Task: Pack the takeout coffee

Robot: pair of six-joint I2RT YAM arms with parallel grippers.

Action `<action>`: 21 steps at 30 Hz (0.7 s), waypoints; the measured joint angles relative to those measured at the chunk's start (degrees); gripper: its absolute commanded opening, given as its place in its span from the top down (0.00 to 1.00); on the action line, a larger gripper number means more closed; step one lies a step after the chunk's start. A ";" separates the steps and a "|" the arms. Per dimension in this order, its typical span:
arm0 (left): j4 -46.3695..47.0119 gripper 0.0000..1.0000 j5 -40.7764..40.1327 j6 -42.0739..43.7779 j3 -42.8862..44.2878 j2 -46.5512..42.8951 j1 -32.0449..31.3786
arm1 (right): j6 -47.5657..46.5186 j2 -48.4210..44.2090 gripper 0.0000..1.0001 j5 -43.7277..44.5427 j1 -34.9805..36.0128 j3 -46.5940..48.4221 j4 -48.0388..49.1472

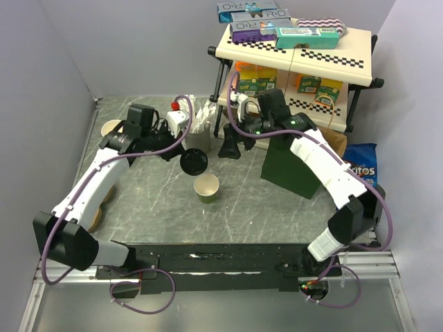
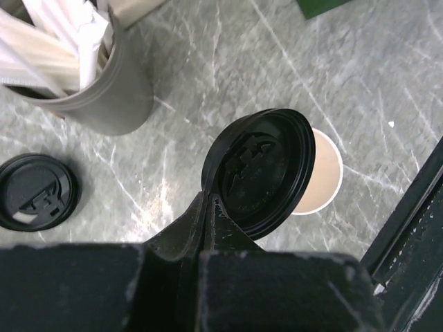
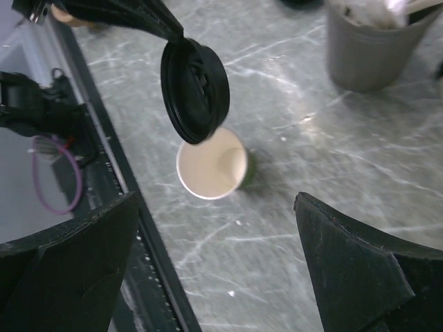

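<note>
The takeout coffee is a small green paper cup (image 1: 207, 188) standing open on the marble table, its cream inside showing (image 2: 324, 181) (image 3: 211, 166). Its round black lid (image 1: 193, 162) is pinched by the rim in my left gripper (image 1: 181, 156), which is shut on it (image 2: 208, 202). The lid (image 2: 263, 169) (image 3: 195, 90) hangs tilted just above and left of the cup's mouth, apart from it. My right gripper (image 1: 230, 149) hovers over the table behind the cup, its fingers spread wide with nothing between them (image 3: 216, 204).
A grey holder of white cutlery (image 1: 199, 135) (image 2: 104, 90) stands behind the cup. A spare black lid (image 2: 34, 191) lies beside the holder. A dark green bag (image 1: 291, 169) stands at the right, before a snack rack (image 1: 297, 62). A cream cup (image 1: 111, 128) sits far left.
</note>
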 measured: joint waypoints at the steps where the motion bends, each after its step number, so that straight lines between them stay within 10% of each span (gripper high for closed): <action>1: 0.68 0.99 0.20 -0.02 -0.66 -0.61 -0.22 | 0.48 0.76 0.00 -0.83 0.00 0.20 0.22; 21: 6.64 0.99 3.50 -2.93 -2.67 -6.71 -1.64 | 9.35 12.72 0.09 -15.45 0.02 5.79 5.20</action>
